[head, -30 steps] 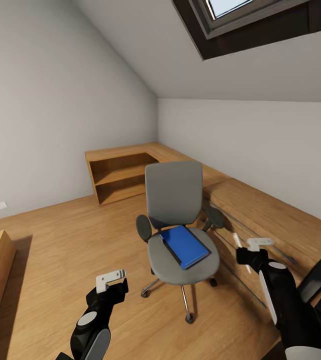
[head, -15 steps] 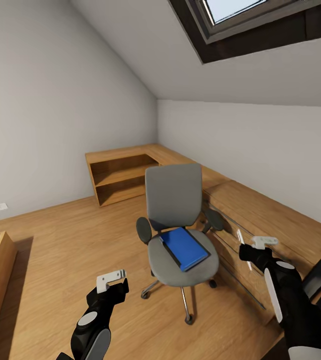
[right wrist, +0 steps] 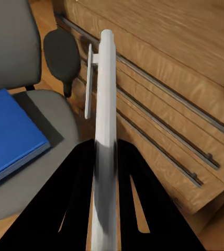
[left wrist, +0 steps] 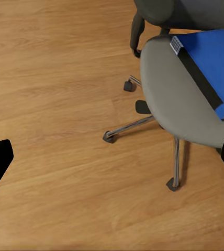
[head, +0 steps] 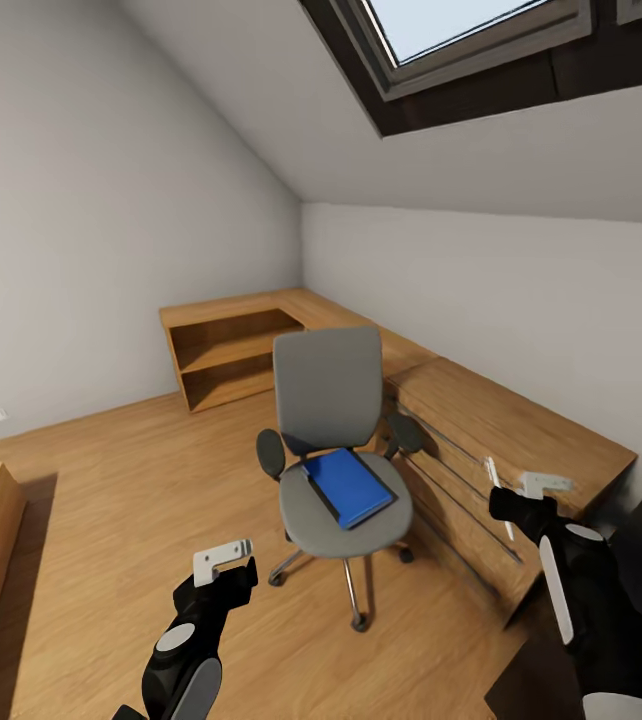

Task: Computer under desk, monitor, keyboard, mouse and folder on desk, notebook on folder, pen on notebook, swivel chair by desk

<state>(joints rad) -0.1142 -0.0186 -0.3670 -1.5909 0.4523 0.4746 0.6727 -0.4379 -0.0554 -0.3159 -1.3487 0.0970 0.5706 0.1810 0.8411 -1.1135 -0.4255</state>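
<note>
The swivel chair point(head: 336, 470) stands upright on the light wood floor of the bedroom point(head: 101, 250), an attic room with sloped white walls and a skylight. It has a grey padded seat and back, black armrests and a chrome star base on black casters. The folder point(head: 348, 487), bright blue, flat and rectangular, lies on the seat toward its back, turned at a slant to the seat edges, with a dark strip along one long side. The pen point(right wrist: 104, 141), a thin white-silver stick with a clip near its far end, is gripped between the right gripper's fingers point(right wrist: 75, 198), pointing away past them.
</note>
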